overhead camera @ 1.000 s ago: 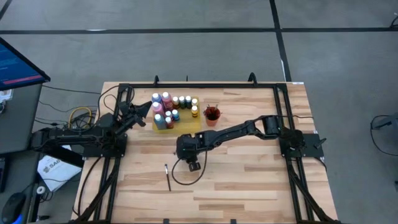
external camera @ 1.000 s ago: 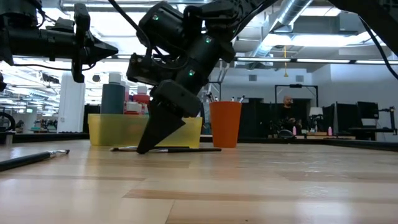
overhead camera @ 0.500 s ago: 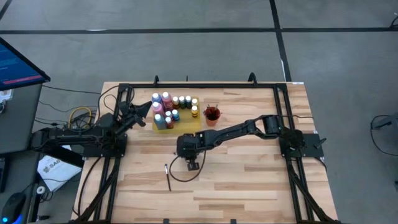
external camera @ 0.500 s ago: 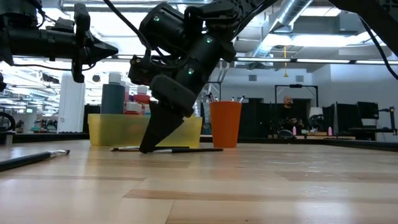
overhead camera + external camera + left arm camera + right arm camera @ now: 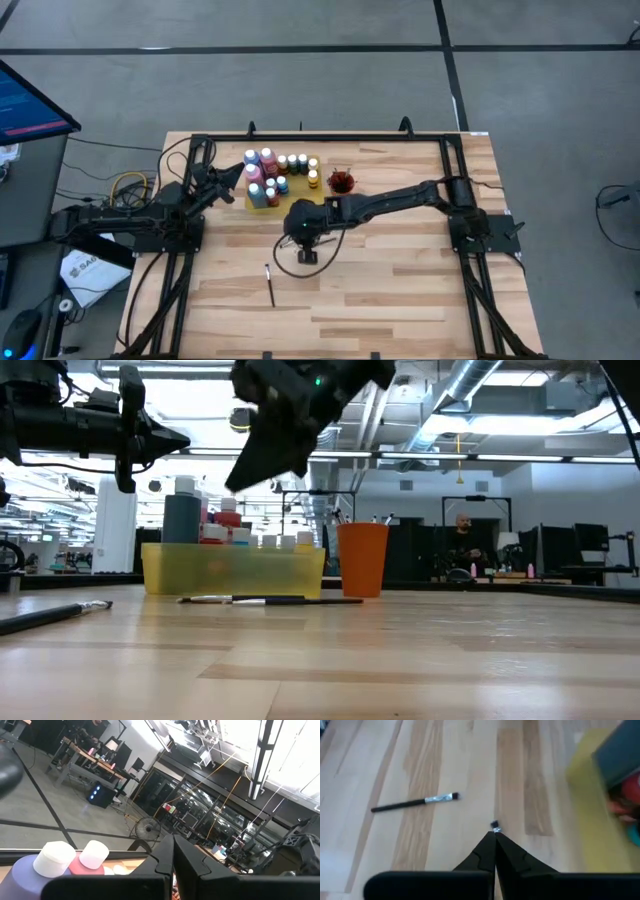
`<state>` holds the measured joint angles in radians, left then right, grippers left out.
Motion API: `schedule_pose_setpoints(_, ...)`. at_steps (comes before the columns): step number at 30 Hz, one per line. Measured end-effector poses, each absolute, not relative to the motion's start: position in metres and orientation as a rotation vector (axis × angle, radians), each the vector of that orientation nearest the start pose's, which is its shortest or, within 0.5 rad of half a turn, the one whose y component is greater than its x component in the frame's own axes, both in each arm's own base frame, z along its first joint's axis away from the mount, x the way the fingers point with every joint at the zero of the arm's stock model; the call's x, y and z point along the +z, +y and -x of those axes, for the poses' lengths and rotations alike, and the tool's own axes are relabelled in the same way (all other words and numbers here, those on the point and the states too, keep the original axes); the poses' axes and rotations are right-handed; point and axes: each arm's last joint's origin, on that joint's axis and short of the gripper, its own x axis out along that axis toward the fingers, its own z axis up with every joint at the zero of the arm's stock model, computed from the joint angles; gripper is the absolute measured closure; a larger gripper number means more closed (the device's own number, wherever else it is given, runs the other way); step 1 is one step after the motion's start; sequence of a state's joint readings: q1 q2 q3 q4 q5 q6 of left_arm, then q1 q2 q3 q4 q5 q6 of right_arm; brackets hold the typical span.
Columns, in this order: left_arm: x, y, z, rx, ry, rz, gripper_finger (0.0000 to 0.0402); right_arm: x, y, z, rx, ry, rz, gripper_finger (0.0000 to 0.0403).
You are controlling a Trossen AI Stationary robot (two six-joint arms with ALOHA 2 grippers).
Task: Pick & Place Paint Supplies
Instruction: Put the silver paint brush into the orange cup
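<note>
- Right claw point(image 5: 240, 480): pinched shut, hanging above worktop centre; apparently empty, so plan another pick.
- Brush point(image 5: 265, 600): flat beneath it, six o'clock of the bottles point(image 5: 270, 172).
- Left claw point(image 5: 240, 172): shut, parked at their nine o'clock.

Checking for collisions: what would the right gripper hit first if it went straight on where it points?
Probably the wooden table, right beside a brush tip; depth is unclear.

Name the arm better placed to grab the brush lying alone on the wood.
Right. The right gripper hangs shut over mid-table near that brush; the left gripper sits beside the paint bottles, farther off.
</note>
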<state>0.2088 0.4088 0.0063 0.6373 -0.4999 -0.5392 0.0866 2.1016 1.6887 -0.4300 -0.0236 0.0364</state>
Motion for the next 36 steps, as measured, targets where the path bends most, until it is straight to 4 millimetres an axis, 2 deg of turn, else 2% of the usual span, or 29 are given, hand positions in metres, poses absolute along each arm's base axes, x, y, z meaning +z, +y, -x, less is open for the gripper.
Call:
schedule_pose_setpoints(2, 0.189, 0.038, -0.112, 0.625, -0.422, 0.549, 0.0400, 0.224, 0.038, -0.461, 0.082, 0.846, -0.011, 0.0402)
schedule_pose_setpoints(8, 0.189, 0.038, -0.112, 0.625, -0.422, 0.549, 0.0400, 0.220, 0.044, -0.460, 0.134, 0.867, 0.037, 0.0376)
schedule_pose_setpoints(13, 0.189, 0.038, -0.112, 0.625, -0.422, 0.549, 0.0400, 0.200, 0.050, -0.462, 0.163, 0.919, 0.052, 0.0330)
schedule_pose_setpoints(14, 0.189, 0.038, -0.112, 0.625, -0.422, 0.549, 0.0400, 0.195, 0.052, -0.468, 0.168, 0.893, 0.060, 0.0322)
schedule_pose_setpoints(15, 0.189, 0.038, -0.112, 0.625, -0.423, 0.549, 0.0400, 0.192, 0.052, -0.473, 0.168, 0.861, 0.062, 0.0316)
schedule_pose_setpoints(17, 0.189, 0.038, -0.112, 0.625, -0.422, 0.549, 0.0400, 0.181, 0.051, -0.470, 0.164, 0.927, 0.062, 0.0305)
schedule_pose_setpoints(18, 0.189, 0.038, -0.112, 0.625, -0.420, 0.548, 0.0400, 0.174, 0.050, -0.474, 0.162, 0.908, 0.057, 0.0302)
schedule_pose_setpoints(20, 0.189, 0.038, -0.112, 0.627, -0.417, 0.548, 0.0400, 0.164, 0.052, -0.481, 0.162, 0.887, 0.047, 0.0297)
schedule_pose_setpoints(27, 0.188, 0.038, -0.113, 0.630, -0.406, 0.547, 0.0400, 0.144, 0.054, -0.479, 0.167, 0.960, 0.056, 0.0295)
schedule_pose_setpoints(36, 0.188, 0.038, -0.113, 0.630, -0.406, 0.546, 0.0400, 0.138, 0.055, -0.481, 0.170, 0.957, 0.060, 0.0294)
